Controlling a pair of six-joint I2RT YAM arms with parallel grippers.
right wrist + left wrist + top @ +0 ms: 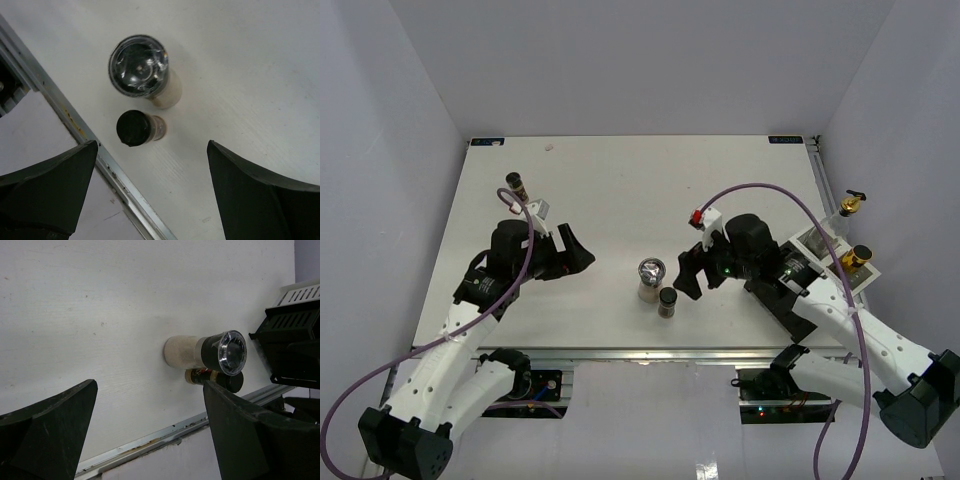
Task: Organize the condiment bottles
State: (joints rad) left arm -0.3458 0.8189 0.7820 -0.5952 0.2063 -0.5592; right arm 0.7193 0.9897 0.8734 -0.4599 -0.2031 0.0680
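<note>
- White tabletop (620, 180): the far half is bare except for a dark jar near the left edge, and that is the widest free stretch.
- Chrome-topped shaker (651, 277) (220, 352) (142, 67) stands upright near the middle of the table, between the two grippers.
- Small dark jar (668, 302) (212, 378) (136, 128), black-capped, stands just beside the shaker on its near side. Whether the two touch cannot be told.
- Metal rail (650, 352) (150, 440) (115, 177) lines the near edge. The jar is close to it, with only a narrow strip of table between.
- Left gripper (582, 250) (150, 390) is spread wide and holds nothing. It faces the pair from the left, with clear table between its fingers and the shaker.
- Right gripper (686, 272) (151, 145) is also spread wide and empty. It hangs just right of the pair, which shows between its fingers in the right wrist view, touched by neither.
- Second dark jar (515, 185) stands alone toward the far left, near the left edge and behind the left arm.
- Tall glass bottle (850, 205) with a gold spout stands at the right edge.
- Yellow-labelled bottle (860, 262) stands just nearer than the glass one on the same edge, close beside the right arm. Both stand in a white holder.
</note>
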